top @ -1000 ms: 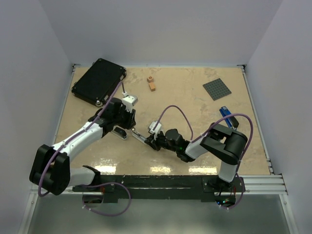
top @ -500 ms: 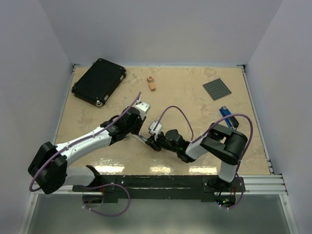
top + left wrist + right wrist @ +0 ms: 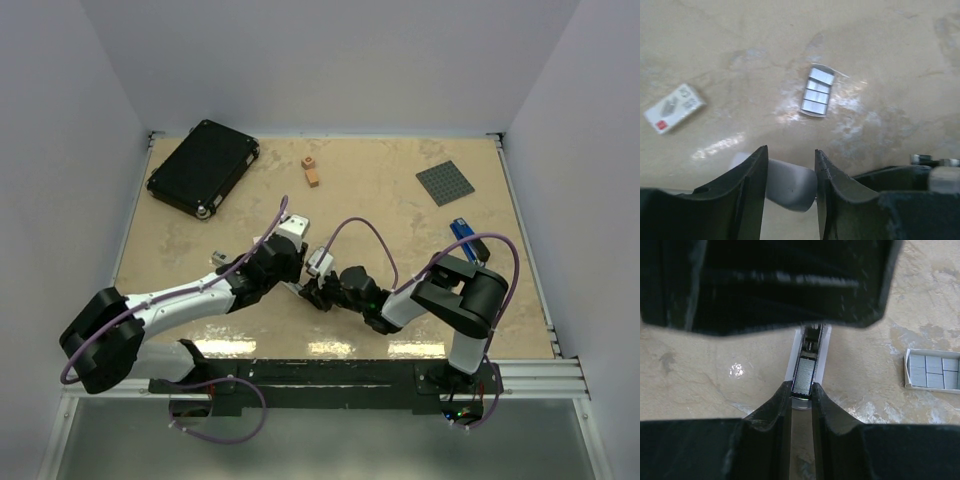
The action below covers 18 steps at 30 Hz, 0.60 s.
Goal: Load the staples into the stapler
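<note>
Silver and slim, the stapler [image 3: 810, 342] lies open on the beige table [image 3: 400, 210], toward 7 o'clock from the table's middle. A grey block of staples [image 3: 804, 375] sits in its channel. The right gripper [image 3: 802, 390] is clamped on the stapler's near end. The left gripper [image 3: 790, 150] holds its jaws apart (a white bar [image 3: 790, 187] shows under the gap; contact unclear). A white tray [image 3: 930, 388] of spare blocks rests at 3 o'clock of the stapler in the right wrist view. In the left wrist view a small box [image 3: 674, 107] lies at 8 o'clock of the tray.

Black case [image 3: 203, 167] far-left corner; orange blocks [image 3: 312, 175] mid-back; grey plate [image 3: 445, 183] (studded) right; blue object [image 3: 460, 228] near it.
</note>
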Each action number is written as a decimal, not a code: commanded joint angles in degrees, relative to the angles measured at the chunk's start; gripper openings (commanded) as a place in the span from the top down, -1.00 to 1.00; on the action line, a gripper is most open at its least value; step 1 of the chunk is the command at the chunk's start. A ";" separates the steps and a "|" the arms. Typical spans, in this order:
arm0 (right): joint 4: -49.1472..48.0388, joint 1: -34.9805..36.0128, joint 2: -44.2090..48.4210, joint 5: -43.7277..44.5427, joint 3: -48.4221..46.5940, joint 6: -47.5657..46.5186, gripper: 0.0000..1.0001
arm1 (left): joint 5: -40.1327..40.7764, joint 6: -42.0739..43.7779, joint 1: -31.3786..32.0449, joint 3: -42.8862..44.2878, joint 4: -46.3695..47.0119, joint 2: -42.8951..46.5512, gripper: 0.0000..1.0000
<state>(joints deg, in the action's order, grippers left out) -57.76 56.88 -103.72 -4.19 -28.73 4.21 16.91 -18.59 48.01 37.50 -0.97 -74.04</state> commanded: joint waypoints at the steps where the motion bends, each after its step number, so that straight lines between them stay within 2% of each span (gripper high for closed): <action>1: -4.29 0.25 1.07 1.64 -1.50 -0.60 0.90 | -26.58 -20.08 8.06 -0.93 13.01 -1.37 0.16; 9: -4.29 0.25 1.07 1.64 -1.50 -0.60 0.88 | -24.56 -20.35 9.56 -1.28 12.49 -0.49 -0.02; 14: -3.94 0.16 1.33 2.16 -1.24 -0.87 0.84 | -18.77 -19.39 9.30 -0.85 9.86 4.15 -0.20; 17: -3.42 0.16 1.50 2.16 -1.24 -0.87 0.72 | -14.19 -17.72 7.72 -0.06 6.17 8.28 -0.31; 18: -2.72 0.25 1.68 2.08 -1.33 -0.95 0.61 | -13.40 -17.45 5.71 -0.05 4.59 9.52 -0.33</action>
<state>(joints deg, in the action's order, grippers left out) -61.43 57.10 -102.94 -5.21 -26.72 2.87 13.96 -34.37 50.06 34.98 -0.84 -71.24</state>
